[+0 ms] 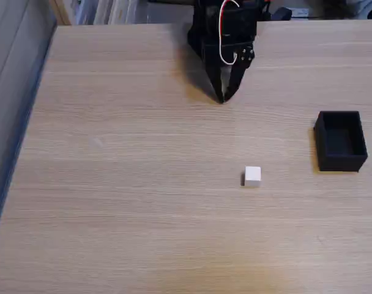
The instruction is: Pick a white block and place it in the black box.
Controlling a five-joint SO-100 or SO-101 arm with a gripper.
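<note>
The gripper (222,100) hangs at the far edge of the table (125,184), its two fingers drawn together to a point with nothing between them. The white block (252,176) sits well apart from the jaws, nearer the camera and slightly right of them in the fixed view. The black box (340,141) lies farther right, seemingly empty, though its dark inside is hard to read. If the jaws descend this narrow, they may knock the block aside.

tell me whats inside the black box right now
The black box looks empty: only its dark floor shows. The white block sits apart on the table. Part of the floor behind the near wall is hidden.
</note>
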